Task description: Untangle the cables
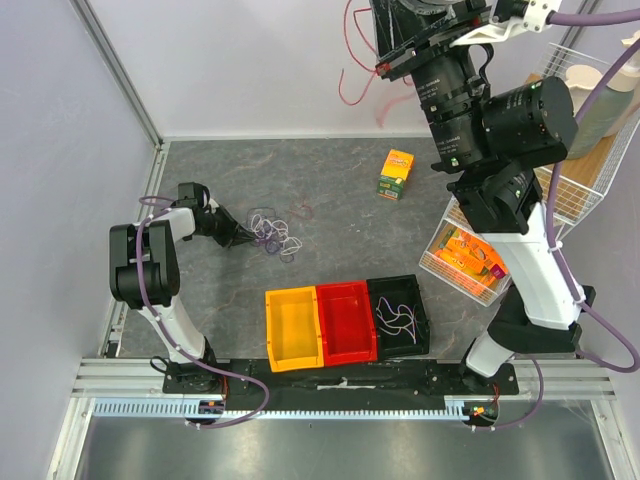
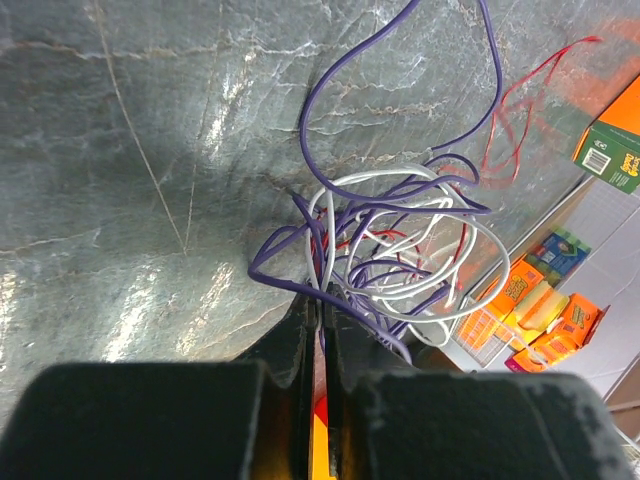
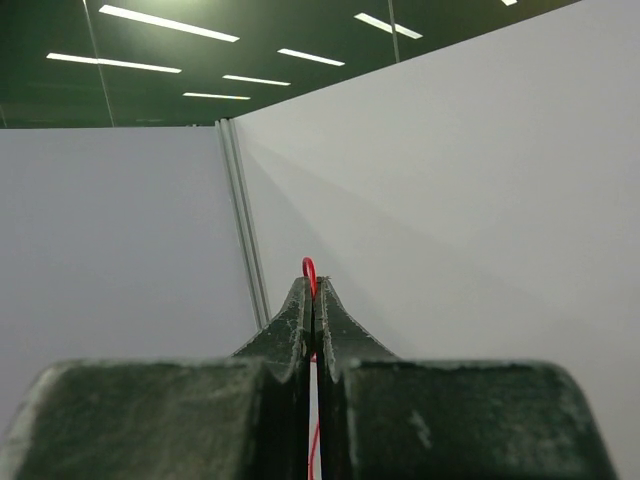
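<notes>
Left gripper (image 2: 320,300): clenched on a purple and a white strand at the near-left rim of the tangle (image 1: 274,236). It sits low, down at the tabletop (image 1: 200,320). I judge it is anchoring the bundle so a pull from above cannot drag the whole knot along.
Right gripper (image 3: 313,292): clamped on a red cable (image 3: 310,268). It is raised high over the far right part of the tabletop and points upward. I judge it is held high so the wire hangs clear of the others.
Hanging part: thin red loops (image 1: 346,70) dangle beside the raised arm, well above the tabletop. I cannot tell whether the lower end joins the tangle.
Tangle, place: on the left half of the tabletop, about midway between the near and far edges, touching the left fingertips.
Tangle, look: white loops (image 2: 385,175) are wound through purple strands (image 2: 265,272), with red threads inside. A red strand (image 2: 515,110) trails out on the side toward the orange box (image 1: 397,173).
Black bin (image 1: 398,282): it stands by the near edge, in a row with the yellow bin (image 1: 293,330) and the red bin (image 1: 345,325). It holds one coiled cable (image 1: 395,318), which I judge to be already sorted.
Stage: partway, by my reading, since several wires remain knotted.
</notes>
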`<control>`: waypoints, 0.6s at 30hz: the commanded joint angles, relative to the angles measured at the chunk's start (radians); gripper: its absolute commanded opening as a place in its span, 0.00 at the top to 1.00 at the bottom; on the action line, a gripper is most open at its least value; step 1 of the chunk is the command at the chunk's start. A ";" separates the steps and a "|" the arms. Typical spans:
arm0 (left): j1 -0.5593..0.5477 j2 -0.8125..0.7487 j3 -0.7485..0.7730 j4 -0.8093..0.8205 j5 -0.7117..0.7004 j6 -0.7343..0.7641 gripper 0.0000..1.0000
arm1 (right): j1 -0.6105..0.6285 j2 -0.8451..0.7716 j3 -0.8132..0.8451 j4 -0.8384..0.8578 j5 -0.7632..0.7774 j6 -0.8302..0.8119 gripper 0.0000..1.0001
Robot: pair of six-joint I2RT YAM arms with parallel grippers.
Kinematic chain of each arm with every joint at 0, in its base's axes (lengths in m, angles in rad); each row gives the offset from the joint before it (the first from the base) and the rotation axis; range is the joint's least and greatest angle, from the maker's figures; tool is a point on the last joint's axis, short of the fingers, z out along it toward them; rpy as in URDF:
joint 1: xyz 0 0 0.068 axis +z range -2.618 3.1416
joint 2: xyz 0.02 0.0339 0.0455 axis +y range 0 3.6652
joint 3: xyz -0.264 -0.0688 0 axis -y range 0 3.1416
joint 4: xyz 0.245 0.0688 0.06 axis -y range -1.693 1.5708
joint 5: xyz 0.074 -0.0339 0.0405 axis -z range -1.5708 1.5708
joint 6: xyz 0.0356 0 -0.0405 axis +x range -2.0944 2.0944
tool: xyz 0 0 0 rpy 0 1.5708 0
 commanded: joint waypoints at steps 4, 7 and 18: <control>0.010 0.011 0.024 -0.003 0.005 0.014 0.99 | 0.004 -0.006 -0.039 0.011 -0.021 -0.035 1.00; 0.010 0.010 0.024 0.000 0.011 0.013 0.98 | 0.003 -0.057 -0.132 -0.002 -0.016 -0.033 1.00; 0.017 0.011 0.011 0.031 0.049 -0.007 0.98 | 0.003 -0.387 -0.571 -0.257 -0.114 0.143 1.00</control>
